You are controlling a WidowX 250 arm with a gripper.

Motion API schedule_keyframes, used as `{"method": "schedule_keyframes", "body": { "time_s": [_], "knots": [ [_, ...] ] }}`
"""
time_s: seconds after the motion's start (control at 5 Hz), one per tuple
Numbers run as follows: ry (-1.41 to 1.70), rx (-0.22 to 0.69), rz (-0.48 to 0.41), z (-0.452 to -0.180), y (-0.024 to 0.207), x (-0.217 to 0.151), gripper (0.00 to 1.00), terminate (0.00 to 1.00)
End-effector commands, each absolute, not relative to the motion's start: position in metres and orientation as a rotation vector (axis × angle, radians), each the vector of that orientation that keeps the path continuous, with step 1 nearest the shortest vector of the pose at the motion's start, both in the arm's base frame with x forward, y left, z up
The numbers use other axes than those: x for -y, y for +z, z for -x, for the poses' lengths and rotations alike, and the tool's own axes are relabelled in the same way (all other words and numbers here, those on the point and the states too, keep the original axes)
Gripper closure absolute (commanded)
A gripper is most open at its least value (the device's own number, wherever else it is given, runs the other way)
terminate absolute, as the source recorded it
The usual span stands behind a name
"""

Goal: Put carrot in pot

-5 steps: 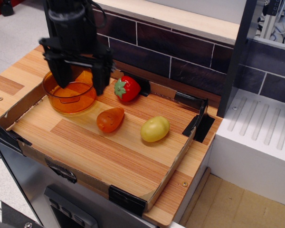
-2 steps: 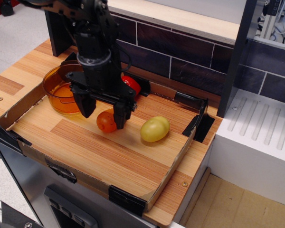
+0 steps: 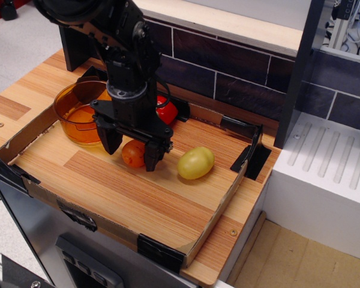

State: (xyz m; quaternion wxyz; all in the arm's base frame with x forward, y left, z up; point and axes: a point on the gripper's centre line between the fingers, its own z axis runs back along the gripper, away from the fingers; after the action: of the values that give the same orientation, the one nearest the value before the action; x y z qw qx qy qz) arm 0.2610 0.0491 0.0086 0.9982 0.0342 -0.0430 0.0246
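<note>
Currently, my status:
Gripper (image 3: 132, 150): my black jaws spread, straddling the small stubby orange plastic carrot (image 3: 133, 154).
Carrot: on wooden board (image 3: 138, 192), beside translucent orange-amber round pot (image 3: 78, 114).

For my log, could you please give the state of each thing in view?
gripper: open, fingers straddling the carrot
carrot: on the board, not lifted
pot: upright, no toy inside
strawberry: behind the arm, partly hidden
yellow toy: lying free on the board
</note>
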Motion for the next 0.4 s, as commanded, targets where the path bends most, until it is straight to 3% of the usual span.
{"method": "schedule_keyframes", "body": {
  "time_s": [0.0, 0.2],
  "knots": [
    [0.057, 0.100, -0.087, -0.260, 0.011, -0.059, 1.00, 0.00],
    [0.055, 0.098, -0.056, -0.255, 0.033, -0.058, 1.00, 0.00]
  ]
}}
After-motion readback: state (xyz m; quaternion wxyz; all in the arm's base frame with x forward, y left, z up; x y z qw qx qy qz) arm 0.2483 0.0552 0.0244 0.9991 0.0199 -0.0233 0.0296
